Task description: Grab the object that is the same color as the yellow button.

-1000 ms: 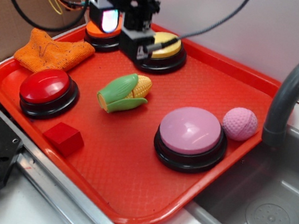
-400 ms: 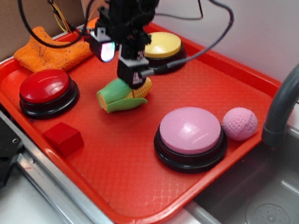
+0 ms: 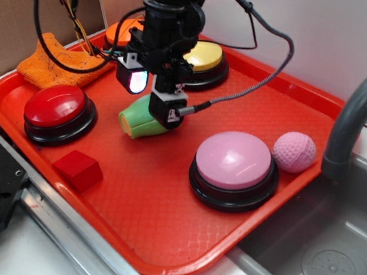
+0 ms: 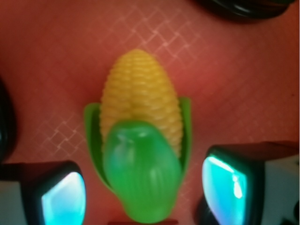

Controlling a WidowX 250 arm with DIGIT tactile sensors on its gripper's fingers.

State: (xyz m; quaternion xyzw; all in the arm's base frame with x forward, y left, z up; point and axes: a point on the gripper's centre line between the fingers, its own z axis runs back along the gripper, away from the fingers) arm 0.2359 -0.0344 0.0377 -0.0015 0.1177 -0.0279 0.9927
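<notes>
The object, a toy corn cob (image 3: 139,120) (image 4: 140,145) with yellow kernels and green husk, lies on the red tray (image 3: 157,223) near its middle. My gripper (image 3: 152,95) (image 4: 143,190) hangs straight over it, open, with a finger on each side of the husk end and a gap to both. The fingers' glowing pads (image 4: 63,201) do not touch the cob. The arm hides the kernel end in the exterior view. The yellow button (image 3: 204,57) stands behind the arm at the tray's far side.
An orange button (image 3: 123,32) and an orange cloth (image 3: 53,63) lie far left. A red button (image 3: 55,106) and red block (image 3: 79,169) sit front left. A large pink button (image 3: 233,162) and pink ball (image 3: 294,152) sit right. A sink (image 3: 331,256) with a grey faucet (image 3: 361,102) borders the tray.
My gripper has come almost straight down over the corn cob, which has not moved.
</notes>
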